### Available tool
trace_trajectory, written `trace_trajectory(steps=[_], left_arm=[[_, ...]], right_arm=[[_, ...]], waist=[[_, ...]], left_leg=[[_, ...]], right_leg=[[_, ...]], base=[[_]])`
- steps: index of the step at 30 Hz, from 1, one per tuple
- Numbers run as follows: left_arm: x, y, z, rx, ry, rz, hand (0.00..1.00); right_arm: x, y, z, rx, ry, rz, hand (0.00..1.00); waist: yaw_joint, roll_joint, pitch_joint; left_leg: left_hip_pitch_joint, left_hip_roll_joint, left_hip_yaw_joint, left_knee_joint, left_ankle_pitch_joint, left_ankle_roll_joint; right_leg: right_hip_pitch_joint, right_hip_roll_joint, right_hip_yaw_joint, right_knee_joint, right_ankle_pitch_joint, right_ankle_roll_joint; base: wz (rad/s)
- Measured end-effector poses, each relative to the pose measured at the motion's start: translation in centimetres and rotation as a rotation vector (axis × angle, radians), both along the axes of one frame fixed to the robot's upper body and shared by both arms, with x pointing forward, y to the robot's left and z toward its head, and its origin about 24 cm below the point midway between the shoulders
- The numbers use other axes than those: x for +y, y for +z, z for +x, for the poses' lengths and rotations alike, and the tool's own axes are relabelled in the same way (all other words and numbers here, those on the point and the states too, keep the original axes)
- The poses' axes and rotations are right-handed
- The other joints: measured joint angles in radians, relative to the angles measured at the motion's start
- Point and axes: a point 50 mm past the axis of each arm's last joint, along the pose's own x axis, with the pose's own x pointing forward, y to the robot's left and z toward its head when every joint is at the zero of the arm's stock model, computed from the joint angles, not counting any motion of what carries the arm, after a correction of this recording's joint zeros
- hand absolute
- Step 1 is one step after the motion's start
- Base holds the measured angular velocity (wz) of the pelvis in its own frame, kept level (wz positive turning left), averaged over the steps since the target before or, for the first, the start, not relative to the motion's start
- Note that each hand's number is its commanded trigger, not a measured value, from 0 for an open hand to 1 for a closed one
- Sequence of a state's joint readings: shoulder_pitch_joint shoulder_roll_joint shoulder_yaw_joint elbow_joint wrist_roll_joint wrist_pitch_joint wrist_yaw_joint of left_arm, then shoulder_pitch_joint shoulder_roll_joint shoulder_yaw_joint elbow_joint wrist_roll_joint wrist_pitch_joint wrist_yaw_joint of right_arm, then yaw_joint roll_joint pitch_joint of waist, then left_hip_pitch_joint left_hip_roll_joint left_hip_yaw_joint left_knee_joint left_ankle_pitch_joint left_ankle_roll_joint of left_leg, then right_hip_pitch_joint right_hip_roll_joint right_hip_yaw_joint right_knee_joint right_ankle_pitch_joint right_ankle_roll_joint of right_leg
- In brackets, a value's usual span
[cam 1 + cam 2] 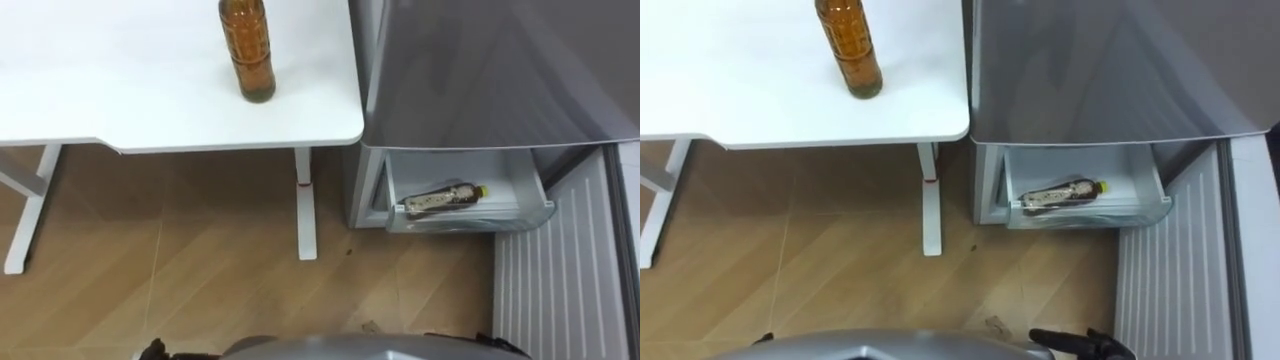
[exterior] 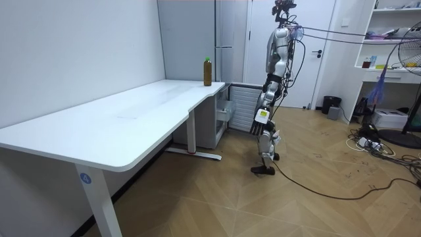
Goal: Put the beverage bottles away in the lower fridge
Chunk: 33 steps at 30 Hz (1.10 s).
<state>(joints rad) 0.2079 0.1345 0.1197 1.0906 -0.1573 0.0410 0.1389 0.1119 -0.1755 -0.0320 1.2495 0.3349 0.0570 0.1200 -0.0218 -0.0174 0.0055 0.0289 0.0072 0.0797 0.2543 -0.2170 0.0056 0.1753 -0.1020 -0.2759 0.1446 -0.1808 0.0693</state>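
A sliver of the left robot hand (image 1: 152, 350) sits at the lower edge and a dark part of the right robot hand (image 1: 1080, 344) low on the other side; the left one is released, but whether the right one is clenched or released I cannot tell. The amber bottle (image 1: 247, 50) stands upright on the white counter (image 1: 120, 100), well ahead of the left robot hand, near the corner next to the fridge (image 1: 500, 80). A second bottle (image 1: 443, 198) lies on its side in the pulled-out lower drawer (image 1: 528, 195), ahead of and below the right robot hand. The job looks about half done. The standing bottle is tall and narrow, so a glancing reach could topple it and send it rolling off the nearby edge. Going down to the drawer, the open door (image 1: 560, 280) just right of the right robot hand could catch the arm, but the lying bottle leaves clear room behind it
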Motion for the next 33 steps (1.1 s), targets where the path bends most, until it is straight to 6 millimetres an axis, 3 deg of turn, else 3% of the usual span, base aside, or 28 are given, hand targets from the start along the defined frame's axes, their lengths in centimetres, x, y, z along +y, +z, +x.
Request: trace_trajectory(steps=[3, 8, 12, 14, 20, 27, 29, 33], left_arm=[[0.2, 0.1, 0.5, -0.036, 0.083, -0.002, 0.0], [2.1, 1.1, 1.6, -0.138, 0.371, 0.09, 0.0], [2.8, 1.8, 2.4, -0.204, 0.56, 0.135, 0.0], [3.3, 2.2, 2.7, -0.23, 0.665, 0.157, 0.0], [5.3, 3.8, 3.2, -0.324, 0.9, 0.255, 0.0], [6.7, 6.0, 4.6, -0.469, 1.003, 0.372, 0.0], [7.1, 7.1, 5.3, -0.512, 1.028, 0.413, 0.0], [7.9, 9.4, 6.8, -0.638, 1.005, 0.474, 0.0]], right_arm=[[0.0, 0.0, 0.1, 0.001, 0.021, -0.001, 0.0], [0.1, 0.0, 0.1, 0.008, 0.018, 0.0, 0.0], [0.0, 0.0, -0.2, 0.013, 0.016, -0.004, 0.0], [0.0, 0.0, -0.4, 0.02, 0.012, -0.009, 0.0], [-0.1, 0.0, -0.7, 0.019, 0.033, -0.03, 0.0], [-0.2, 0.2, -0.6, -0.002, 0.063, -0.058, 0.0], [-0.1, 0.2, -0.8, -0.005, 0.075, -0.066, 0.0], [-0.2, 0.2, -0.7, -0.008, 0.105, -0.079, 0.0]], waist=[[0.003, -0.002, 0.0017], [0.016, -0.011, 0.0024], [0.034, -0.007, -0.003], [0.049, -0.005, -0.0096], [0.063, -0.004, -0.0126], [0.076, 0.001, -0.0123], [0.081, -0.002, -0.0127], [0.086, -0.001, -0.0127]], left_leg=[[0.002, 0.0, 0.003, 0.0, 0.0, 0.0], [0.018, -0.005, 0.009, 0.001, -0.002, 0.002], [0.02, -0.005, 0.008, -0.001, -0.004, 0.002], [0.028, -0.005, 0.011, -0.007, -0.004, 0.002], [0.034, -0.004, 0.009, -0.021, -0.004, 0.0], [0.038, -0.005, -0.003, -0.026, -0.005, -0.001], [0.034, -0.004, -0.01, -0.023, -0.005, -0.001], [0.031, -0.005, -0.019, -0.02, -0.005, -0.001]], right_leg=[[0.0, 0.0, 0.002, 0.003, 0.0, 0.0], [0.015, -0.004, 0.014, -0.001, -0.008, 0.003], [0.014, -0.003, 0.023, -0.008, -0.008, 0.004], [0.014, -0.002, 0.026, -0.01, -0.009, 0.003], [0.016, -0.002, 0.024, -0.005, -0.009, 0.003], [0.016, -0.001, 0.018, 0.006, -0.009, 0.003], [0.015, -0.001, -0.002, 0.007, -0.009, 0.003], [0.017, 0.0, -0.002, 0.007, -0.009, 0.003]], base=[[-0.01], [-0.05], [-0.04], [-0.05], [-0.01], [0.02], [0.06], [0.06]])
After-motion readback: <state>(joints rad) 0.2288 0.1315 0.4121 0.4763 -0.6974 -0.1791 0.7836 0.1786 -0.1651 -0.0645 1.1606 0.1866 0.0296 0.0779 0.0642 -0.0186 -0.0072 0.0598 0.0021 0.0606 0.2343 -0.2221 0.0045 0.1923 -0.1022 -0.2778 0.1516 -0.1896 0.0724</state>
